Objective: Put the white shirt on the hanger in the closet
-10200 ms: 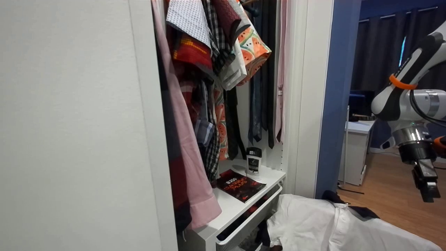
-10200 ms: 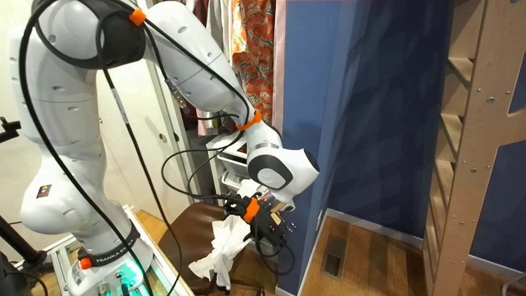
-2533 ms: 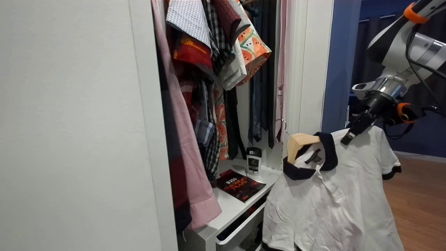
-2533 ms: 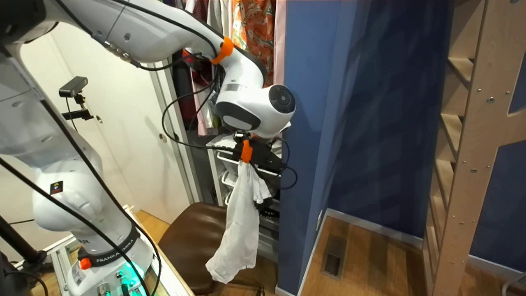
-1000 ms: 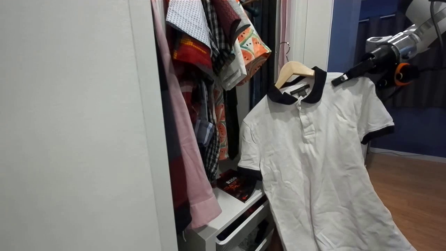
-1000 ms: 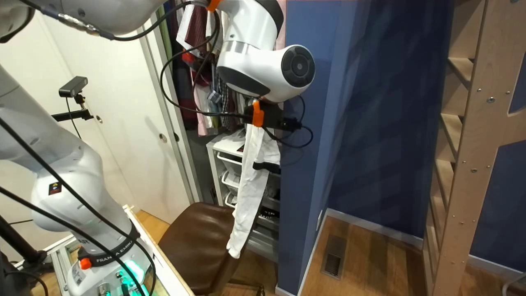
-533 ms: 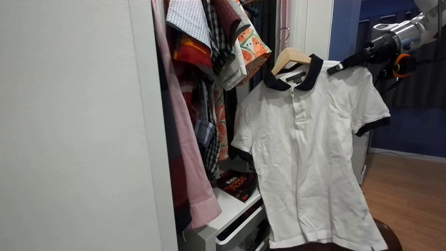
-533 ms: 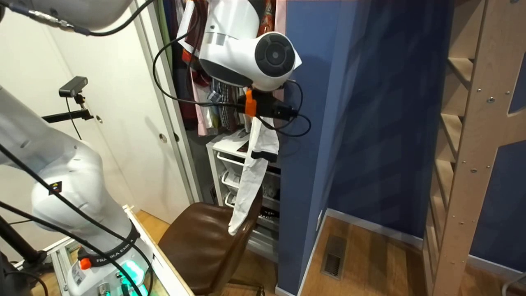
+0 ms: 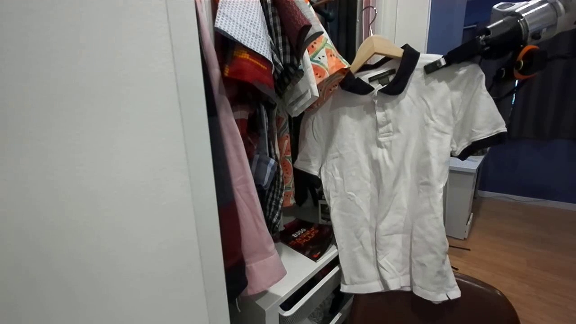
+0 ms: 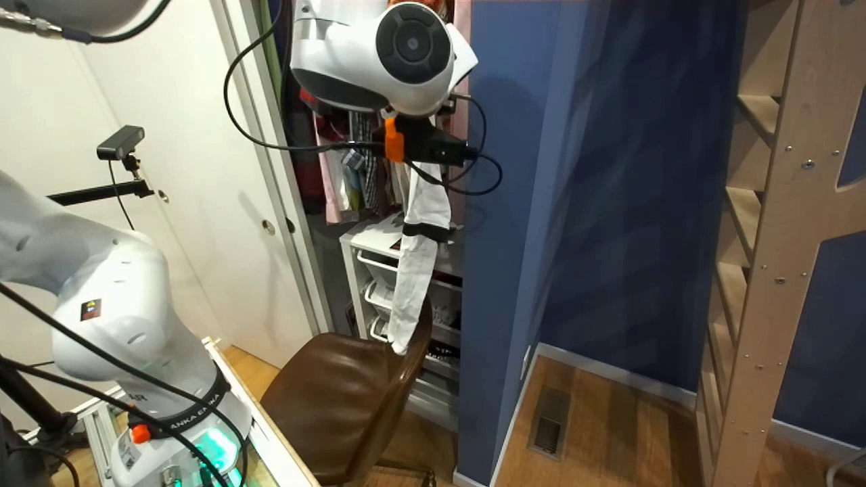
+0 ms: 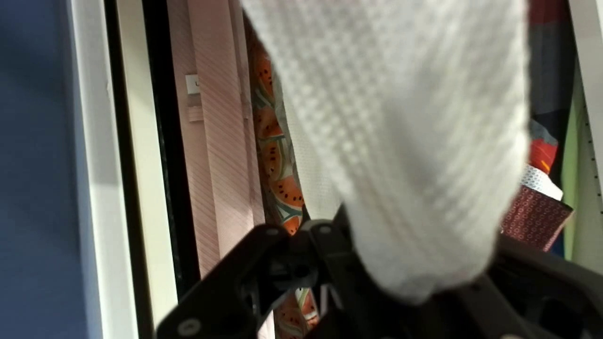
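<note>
The white shirt [image 9: 391,148], with dark collar and sleeve cuffs, hangs upright on a wooden hanger [image 9: 377,48]. The hanger's metal hook [image 9: 369,20] rises above the collar, before the closet's white side frame [image 9: 407,22]. My gripper [image 9: 434,67] is shut on the shirt at one shoulder; whether the hanger's arm is also between the fingers is hidden by cloth. In the wrist view the shirt [image 11: 400,141] covers much of the black fingers. An exterior view shows the shirt [image 10: 419,264] edge-on, below the black gripper, at the closet's front.
Orange patterned cloth [image 9: 326,63] overlaps the shirt's other shoulder in view. A long pink garment [image 9: 252,225] and a white ledge [image 9: 288,274] with a dark booklet [image 9: 310,238] lie left. A brown chair [image 10: 331,406] stands below. A blue wall [image 10: 500,237] borders the closet.
Ten seconds ago the shirt lay low, apart from my gripper. Held up since, it has risen steadily over the last second, its hook near the picture's top and its sleeve closer to the closet clothes.
</note>
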`<state>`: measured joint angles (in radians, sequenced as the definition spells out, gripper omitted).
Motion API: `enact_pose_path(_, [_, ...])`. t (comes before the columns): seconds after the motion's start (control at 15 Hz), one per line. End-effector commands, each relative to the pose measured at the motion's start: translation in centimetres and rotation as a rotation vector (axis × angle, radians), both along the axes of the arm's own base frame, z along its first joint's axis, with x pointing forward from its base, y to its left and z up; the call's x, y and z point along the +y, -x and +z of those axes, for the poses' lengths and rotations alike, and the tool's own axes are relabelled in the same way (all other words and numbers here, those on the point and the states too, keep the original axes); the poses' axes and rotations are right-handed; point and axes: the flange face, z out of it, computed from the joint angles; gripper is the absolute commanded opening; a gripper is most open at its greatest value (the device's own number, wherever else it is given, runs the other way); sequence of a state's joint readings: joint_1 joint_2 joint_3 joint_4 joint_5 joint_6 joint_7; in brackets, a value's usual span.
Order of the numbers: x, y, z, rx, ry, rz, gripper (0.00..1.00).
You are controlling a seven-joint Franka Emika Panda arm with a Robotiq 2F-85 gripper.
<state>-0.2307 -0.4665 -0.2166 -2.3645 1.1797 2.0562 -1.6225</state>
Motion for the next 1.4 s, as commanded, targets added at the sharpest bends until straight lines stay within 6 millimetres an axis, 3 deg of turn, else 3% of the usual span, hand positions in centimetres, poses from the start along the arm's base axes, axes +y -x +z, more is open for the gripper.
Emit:
enact_pose_path(0.0, [1.8, 1.7, 2.3, -0.042, -0.035, -0.068, 0.04])
enact_pose_path(0.33, [4.9, 2.1, 4.3, -0.113, -0.028, -0.127, 0.04])
enact_pose_path(0.4, [3.4, 1.0, 2.8, -0.062, 0.005, -0.100, 0.18])
enact_pose_path(0.73, [4.6, 1.4, 3.3, -0.079, 0.007, -0.105, 0.18])
enact_pose_path(0.8, [4.6, 1.4, 3.3, -0.079, 0.007, -0.105, 0.04])
enact_pose_path(1.33, [6.5, 0.5, 10.2, -0.234, 0.003, -0.105, 0.04])
